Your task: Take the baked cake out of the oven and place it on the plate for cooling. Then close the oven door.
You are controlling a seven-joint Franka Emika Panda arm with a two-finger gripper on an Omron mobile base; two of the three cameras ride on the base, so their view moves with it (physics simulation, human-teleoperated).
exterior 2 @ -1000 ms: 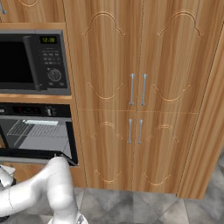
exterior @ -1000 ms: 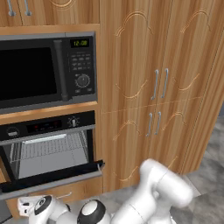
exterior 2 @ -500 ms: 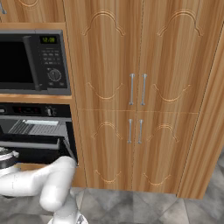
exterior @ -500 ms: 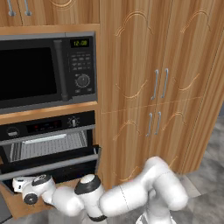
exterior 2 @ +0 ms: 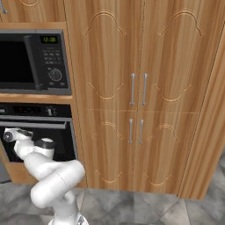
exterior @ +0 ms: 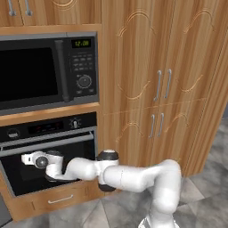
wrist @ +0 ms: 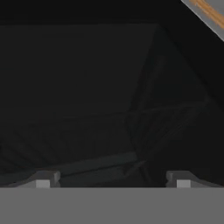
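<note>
The oven door (exterior: 46, 167) stands almost upright against the front of the oven (exterior: 49, 156), its long silver handle (exterior: 46, 144) running just under the control strip (exterior: 44, 127). The gripper (exterior: 31, 159) is pressed up to the dark glass at the left part of the door, below the handle, with the arm reaching in low from the right. In the hand view the two finger tips (wrist: 43, 179) sit far apart with only dark glass and the faint lines of the wire rack (wrist: 144, 131) between them, so the jaws are spread wide and hold nothing.

No cake or plate can be made out here, and the interior behind the glass is too dark to tell what it holds (the rack looks bare, as far as the faint lines show). By the look of things, the step in hand is the last one: seating the door shut.

To do it well, the push should go square into the glass, straight toward the oven, until the door sits flush under the control strip with no gap along the top edge. Pressing near the handle rather than low by the hinge should give better leverage. The wide jaws should stay clear of the handle so that nothing snags, and the microwave (exterior: 44, 71) above needs no contact at all.
</note>
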